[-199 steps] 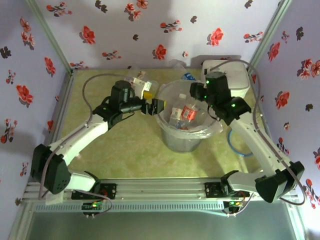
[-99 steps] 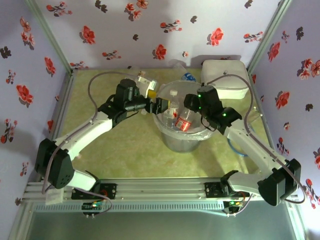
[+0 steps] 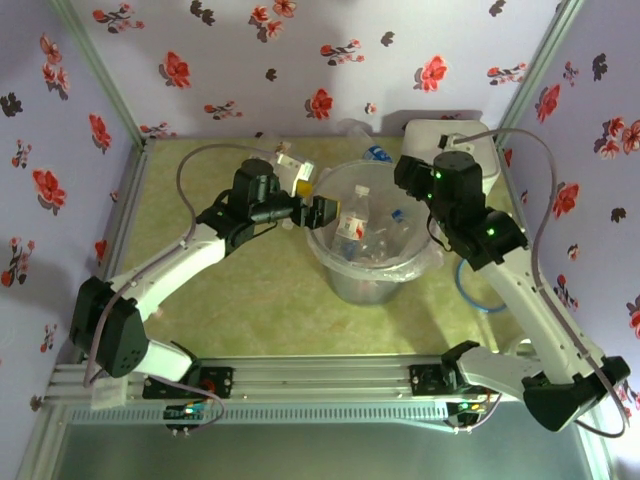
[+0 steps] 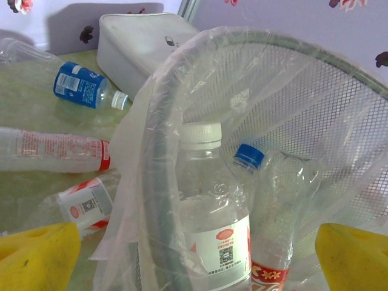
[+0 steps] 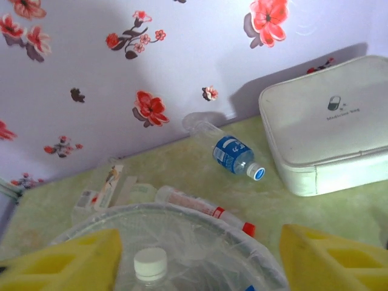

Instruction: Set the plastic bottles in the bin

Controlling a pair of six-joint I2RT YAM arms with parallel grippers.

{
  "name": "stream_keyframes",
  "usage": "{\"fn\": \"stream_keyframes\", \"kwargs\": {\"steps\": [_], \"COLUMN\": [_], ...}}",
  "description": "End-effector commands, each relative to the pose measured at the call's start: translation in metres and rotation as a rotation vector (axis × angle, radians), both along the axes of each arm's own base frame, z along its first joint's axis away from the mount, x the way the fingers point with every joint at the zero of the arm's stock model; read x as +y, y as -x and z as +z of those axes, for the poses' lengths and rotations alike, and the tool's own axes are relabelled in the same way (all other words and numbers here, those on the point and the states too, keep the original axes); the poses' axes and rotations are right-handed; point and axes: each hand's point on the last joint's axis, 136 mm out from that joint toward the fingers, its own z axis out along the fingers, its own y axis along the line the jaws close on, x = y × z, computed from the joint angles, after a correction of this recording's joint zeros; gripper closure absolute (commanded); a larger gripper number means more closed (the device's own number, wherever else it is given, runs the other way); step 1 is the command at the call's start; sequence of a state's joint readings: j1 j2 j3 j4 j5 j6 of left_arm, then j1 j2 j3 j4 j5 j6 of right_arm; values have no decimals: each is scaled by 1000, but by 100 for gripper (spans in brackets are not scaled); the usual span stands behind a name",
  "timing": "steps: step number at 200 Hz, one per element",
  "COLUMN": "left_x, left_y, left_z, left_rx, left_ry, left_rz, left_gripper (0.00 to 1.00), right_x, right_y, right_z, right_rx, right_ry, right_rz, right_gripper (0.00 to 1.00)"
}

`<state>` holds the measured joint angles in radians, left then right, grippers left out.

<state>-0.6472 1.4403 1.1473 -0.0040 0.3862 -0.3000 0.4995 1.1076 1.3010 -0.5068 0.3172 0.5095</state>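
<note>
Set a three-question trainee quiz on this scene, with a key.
1. True or false: the blue-labelled bottle lies on the table, outside the bin.
2. The upright bottle in the bin, closest to the left gripper, has a cap that is: A red, B white, C green.
3. Fill in: the left gripper and the right gripper both have their jaws ____.
Key: 1 true; 2 B; 3 open.
</note>
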Motion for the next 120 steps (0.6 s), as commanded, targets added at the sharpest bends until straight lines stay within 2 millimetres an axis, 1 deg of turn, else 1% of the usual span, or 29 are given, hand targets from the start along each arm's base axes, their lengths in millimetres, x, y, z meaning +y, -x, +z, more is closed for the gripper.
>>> {"fn": "stream_keyframes", "kwargs": {"steps": [1,17,35,49,57,69,80,86,99,107,120], "left_x": [9,9,10,10,10,9,11,13,21,26,37], "left_y": [5,4,5,4,4,5,8,8,8,7,4], "left_z": [-30,-30,-30,-25,-20,-8,9,19,39,49,62], "left_rx": [31,32,30,21,12,-8,-40,-59,-94,-108,-120], "left_ry": [-99,-98,-94,-80,-64,-39,-12,3,38,60,87], "left_rz": [6,8,12,17,19,18,18,21,40,56,86], "left_gripper": [0,0,0,0,0,0,0,0,0,0,0], "right_x": [15,30,42,50,51,50,45,43,36,31,23], "right_y": [-5,-7,-6,-5,-5,-5,-6,-6,-7,-8,-9], "right_z": [-19,-31,-45,-58,-61,-57,-46,-39,-26,-21,-20], "right_rx": [67,105,149,177,179,165,132,108,61,45,36], "right_ry": [13,17,7,-12,-16,-4,10,11,14,16,16], "right_rz": [52,99,135,159,166,167,153,144,119,105,79], "right_gripper": [48,55,63,64,64,62,60,57,49,47,43]}}
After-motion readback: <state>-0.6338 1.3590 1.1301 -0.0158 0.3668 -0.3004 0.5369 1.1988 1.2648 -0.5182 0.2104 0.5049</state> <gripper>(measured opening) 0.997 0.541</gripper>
